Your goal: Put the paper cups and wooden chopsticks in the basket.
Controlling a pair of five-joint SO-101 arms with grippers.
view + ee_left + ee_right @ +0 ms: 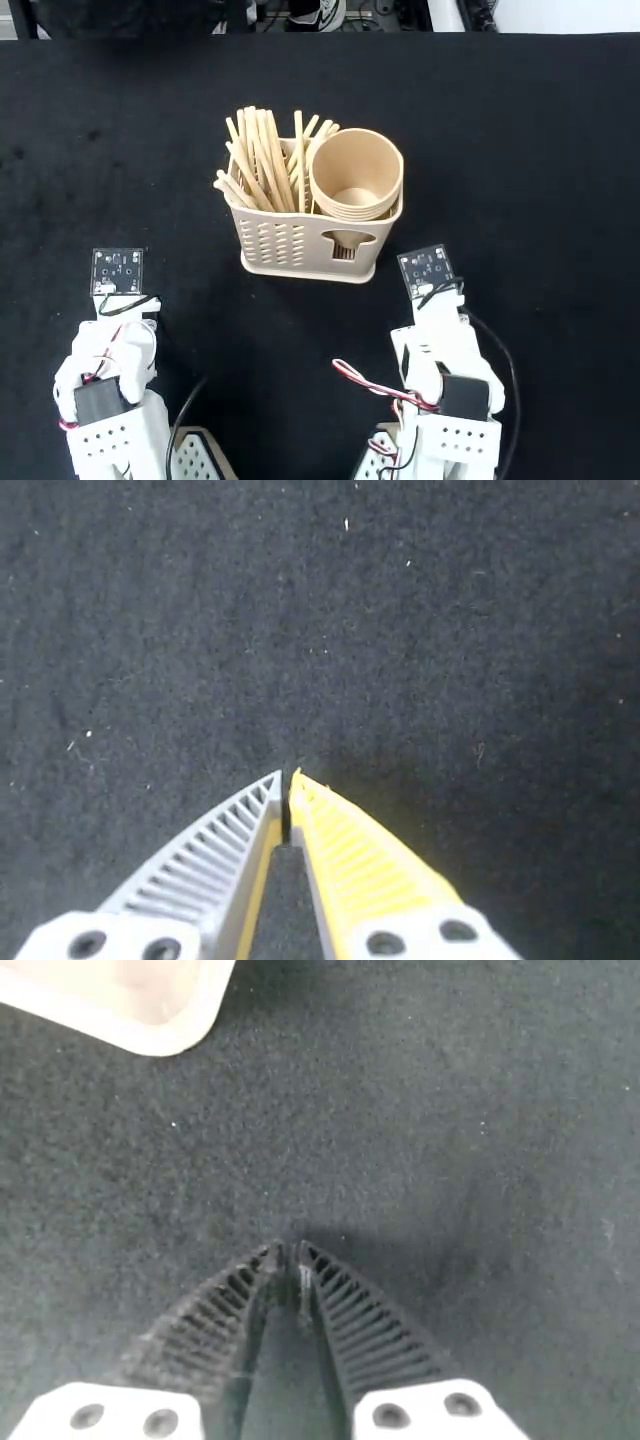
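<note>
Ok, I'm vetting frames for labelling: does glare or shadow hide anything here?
High view: even light, no glare; basket, paper cups and chopsticks stand out against the black table. Left wrist view: the left gripper throws a dark shadow beside its yellow finger, hiding nothing. Right wrist view: the basket's corner glares pale; shadow pools ahead of the right gripper.

No legible text, label, number or sign on the basket (290, 245), paper cups (356, 170) or wooden chopsticks (262, 160).

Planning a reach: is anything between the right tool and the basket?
Nothing visible stands between the right tool and the basket, which already holds the paper cups and chopsticks.
</note>
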